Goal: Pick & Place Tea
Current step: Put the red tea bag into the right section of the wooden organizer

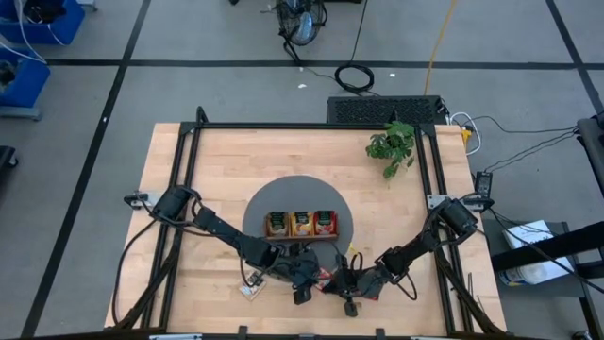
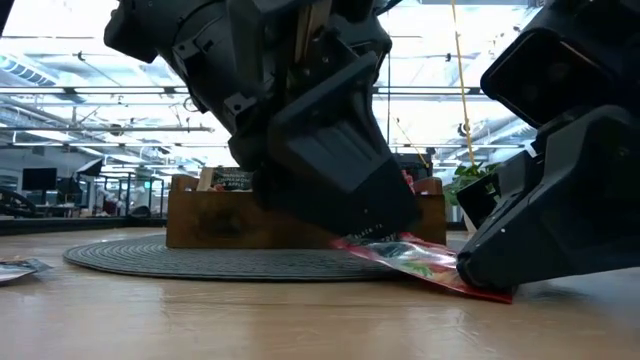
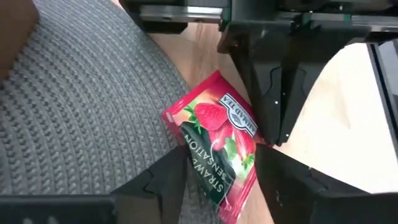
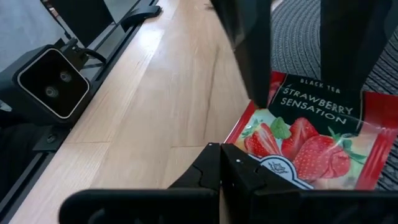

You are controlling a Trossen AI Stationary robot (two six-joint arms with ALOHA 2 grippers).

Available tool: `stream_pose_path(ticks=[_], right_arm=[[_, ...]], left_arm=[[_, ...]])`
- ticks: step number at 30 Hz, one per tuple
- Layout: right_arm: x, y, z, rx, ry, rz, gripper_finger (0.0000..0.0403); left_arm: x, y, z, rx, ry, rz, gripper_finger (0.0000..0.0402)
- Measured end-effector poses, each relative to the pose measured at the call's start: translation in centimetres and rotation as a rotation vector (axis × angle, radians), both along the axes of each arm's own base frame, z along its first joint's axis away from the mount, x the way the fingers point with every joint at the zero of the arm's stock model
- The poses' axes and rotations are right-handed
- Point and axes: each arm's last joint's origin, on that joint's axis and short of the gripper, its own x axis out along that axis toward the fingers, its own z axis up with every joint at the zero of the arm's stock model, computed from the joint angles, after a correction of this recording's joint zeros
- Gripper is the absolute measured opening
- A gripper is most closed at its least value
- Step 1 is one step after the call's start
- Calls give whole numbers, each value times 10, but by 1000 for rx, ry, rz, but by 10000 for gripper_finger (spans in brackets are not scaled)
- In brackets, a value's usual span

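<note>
Right gripper (image 4: pixel 231 163) pinches strawberry tea sachet (image 3: pixel 219 144) lower centre; left gripper (image 3: pixel 214 180) wide astride it; tray (image 1: pixel 301 224) part-filled, handover pending.

red sachet (image 2: pixel 425 262) betw 2 grippers, tray (image 2: pixel 215 220) on mat (image 2: pixel 180 260)

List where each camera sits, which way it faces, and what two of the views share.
High view: above the table, looking straight down; both dark arms show, meeting at the red strawberry tea sachet.
Low view: at tabletop height, looking level across the round grey woven mat at the brown wooden tray; both arms loom close.
Left wrist view: on the left arm; its open left tool straddles the sachet.
Right wrist view: on the right arm; its right tool is shut on the sachet's edge.
Both wrist views share the sachet.
</note>
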Motion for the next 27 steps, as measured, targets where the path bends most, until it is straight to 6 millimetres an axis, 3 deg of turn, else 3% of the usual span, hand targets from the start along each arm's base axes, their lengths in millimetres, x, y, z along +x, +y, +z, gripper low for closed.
stream_pose_path(ticks=[11,20,23,27], right_arm=[[1,0,2,-31,-38,3,0],[-1,10,12,-98,-113,98,0],[-3,16,29,-94,-171,111,7],[-14,28,59,-97,-237,168,44]], left_arm=[[1,0,0,74,-25,-53,10],[8,-5,18,121,-55,-111,6],[11,-9,29,168,-11,-140,4],[11,-17,46,237,44,-136,6]])
